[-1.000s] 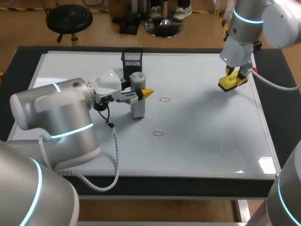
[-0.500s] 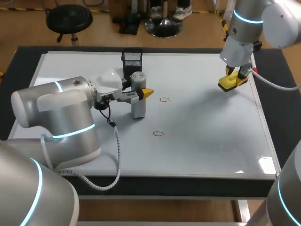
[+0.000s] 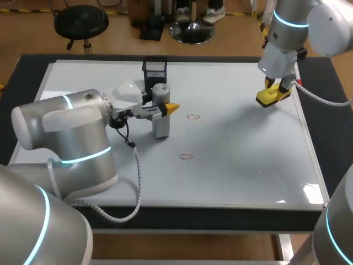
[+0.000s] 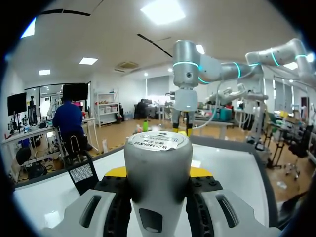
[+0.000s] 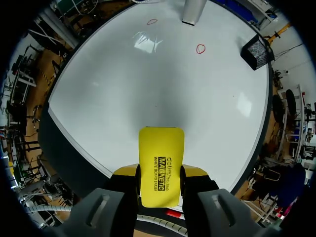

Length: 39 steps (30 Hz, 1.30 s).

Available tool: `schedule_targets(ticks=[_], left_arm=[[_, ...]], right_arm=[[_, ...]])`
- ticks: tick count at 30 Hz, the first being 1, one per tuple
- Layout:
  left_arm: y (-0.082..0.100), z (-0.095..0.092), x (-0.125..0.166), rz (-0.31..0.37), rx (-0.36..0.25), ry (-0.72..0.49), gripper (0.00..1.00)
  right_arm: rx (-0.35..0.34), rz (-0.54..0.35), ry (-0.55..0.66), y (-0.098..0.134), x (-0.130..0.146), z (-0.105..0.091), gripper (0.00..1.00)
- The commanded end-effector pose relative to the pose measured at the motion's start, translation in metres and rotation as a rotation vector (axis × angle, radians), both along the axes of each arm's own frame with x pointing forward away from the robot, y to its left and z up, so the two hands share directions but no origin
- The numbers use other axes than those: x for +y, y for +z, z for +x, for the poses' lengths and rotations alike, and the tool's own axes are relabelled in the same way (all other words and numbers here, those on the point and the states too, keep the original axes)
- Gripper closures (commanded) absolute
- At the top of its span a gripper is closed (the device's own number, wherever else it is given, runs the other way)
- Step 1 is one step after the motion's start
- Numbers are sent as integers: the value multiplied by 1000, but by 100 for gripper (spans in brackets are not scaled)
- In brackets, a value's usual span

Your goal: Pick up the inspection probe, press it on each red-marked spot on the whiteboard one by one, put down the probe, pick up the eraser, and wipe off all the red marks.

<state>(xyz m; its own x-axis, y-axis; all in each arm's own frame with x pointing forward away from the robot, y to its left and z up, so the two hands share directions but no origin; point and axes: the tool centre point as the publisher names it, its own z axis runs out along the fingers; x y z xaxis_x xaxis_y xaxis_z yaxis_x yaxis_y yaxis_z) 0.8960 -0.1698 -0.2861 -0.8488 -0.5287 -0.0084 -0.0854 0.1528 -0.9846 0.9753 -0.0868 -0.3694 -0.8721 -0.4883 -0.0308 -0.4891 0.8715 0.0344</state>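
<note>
On the whiteboard (image 3: 248, 165) the probe (image 3: 160, 118) was gripped upright by the left fingers (image 3: 172, 109) near two red marks (image 3: 192, 116), the eraser (image 3: 271, 96) by the right fingers (image 5: 127, 171). A mark could be missed if the probe slipped.

Behind probe (image 3: 160, 113), mesh holder (image 3: 155, 70) close; whiteboard (image 3: 237, 165) open around red marks (image 3: 192, 116).

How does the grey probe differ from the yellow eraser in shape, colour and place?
Colour: the probe is grey, the eraser is bright yellow.
Shape: the probe is a tall round body standing upright; the eraser is a flat block.
Place: the probe is over the left half of the whiteboard, the eraser near its right edge.
Shared: each is clamped in a gripper, the probe in the left gripper, the eraser in the right gripper.
</note>
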Motion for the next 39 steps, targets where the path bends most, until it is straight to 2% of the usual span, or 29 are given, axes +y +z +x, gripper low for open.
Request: schedule_targets(ticks=[1, 12, 22, 32, 39], left_arm=[[10, -13, 6, -9, -14, 54, 100], [27, -41, 23, -1, -6, 183, 100], [31, -60, 45, -27, -25, 202, 100], [27, -75, 71, -29, -56, 182, 100], [24, -81, 94, -16, -50, 215, 100]], right_arm=[[1, -4, 1, 1, 0, 0, 100], [1, -4, 1, 1, 0, 0, 100], [1, -4, 1, 1, 0, 0, 100], [1, -4, 1, 1, 0, 0, 100], [1, -4, 1, 1, 0, 0, 100]])
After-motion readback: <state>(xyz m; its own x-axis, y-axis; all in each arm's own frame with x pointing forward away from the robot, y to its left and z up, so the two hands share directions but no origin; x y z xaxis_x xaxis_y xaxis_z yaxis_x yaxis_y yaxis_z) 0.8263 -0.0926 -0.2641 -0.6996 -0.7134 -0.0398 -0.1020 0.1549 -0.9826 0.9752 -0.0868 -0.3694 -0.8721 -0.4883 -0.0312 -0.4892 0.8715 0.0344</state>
